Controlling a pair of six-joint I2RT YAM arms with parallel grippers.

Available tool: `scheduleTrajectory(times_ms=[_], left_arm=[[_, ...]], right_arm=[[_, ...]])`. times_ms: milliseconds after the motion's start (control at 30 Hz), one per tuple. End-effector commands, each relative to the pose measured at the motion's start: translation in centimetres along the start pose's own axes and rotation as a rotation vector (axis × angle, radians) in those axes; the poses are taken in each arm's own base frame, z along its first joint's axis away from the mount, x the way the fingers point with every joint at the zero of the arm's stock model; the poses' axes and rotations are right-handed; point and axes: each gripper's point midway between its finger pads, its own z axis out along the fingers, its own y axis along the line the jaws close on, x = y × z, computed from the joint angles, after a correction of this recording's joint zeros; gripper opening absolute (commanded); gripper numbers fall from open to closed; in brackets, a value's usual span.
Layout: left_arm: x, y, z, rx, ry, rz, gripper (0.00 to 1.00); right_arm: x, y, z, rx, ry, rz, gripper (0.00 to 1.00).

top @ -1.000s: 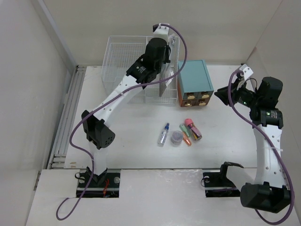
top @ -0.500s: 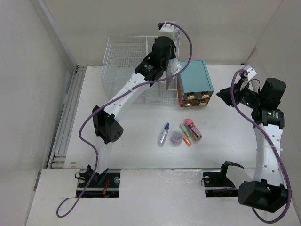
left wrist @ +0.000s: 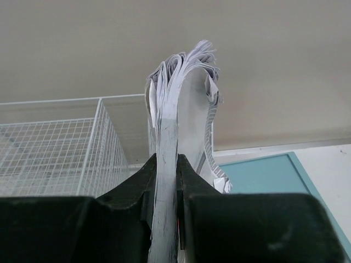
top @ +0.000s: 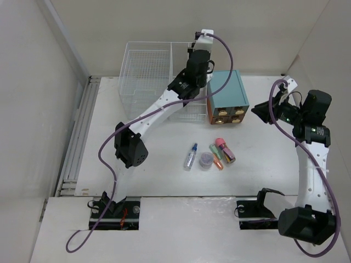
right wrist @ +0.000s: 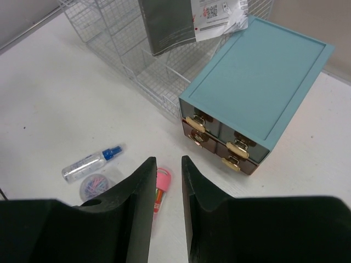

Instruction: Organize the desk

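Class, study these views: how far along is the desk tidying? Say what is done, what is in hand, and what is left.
Done: nothing visibly stowed yet. In hand: the left hand is shut on a sheaf of papers, held at the basket. Left: the spray bottle, round tub and pens lie loose on the desk; the right hand hovers mostly shut and empty near the teal box.

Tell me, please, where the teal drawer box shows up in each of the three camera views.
Top external: teal drawer box right of centre, upper half.
Left wrist: teal drawer box at lower right, only its top, right of the paper stack.
Right wrist: teal drawer box at upper right, drawer fronts toward the camera.
Shared landmark: the white wire basket, left of the box in every view.
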Motion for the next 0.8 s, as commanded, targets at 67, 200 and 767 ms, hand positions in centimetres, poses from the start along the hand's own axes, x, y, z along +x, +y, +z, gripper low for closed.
scheduleTrajectory(times_ms=[67,200,767], left_arm=[[-9.0,2.6,-1.9,-0.110,-0.229,-0.114,0.00],[-8.7,4.0,-1.9,-0.200,-0.236,-0.111,0.00],[-4.9,2.0,1.0,-0.103,-0.180,-0.151,0.00]], right_arm=[[-0.8,0.2,0.0,-0.028,-0.030,-0.031,0.31],[-0.6,0.0,0.2,-0.029,-0.025,-0.032,0.31],[0.3,-0.8,0.4,-0.034,-0.012,-0.005,0.33]])
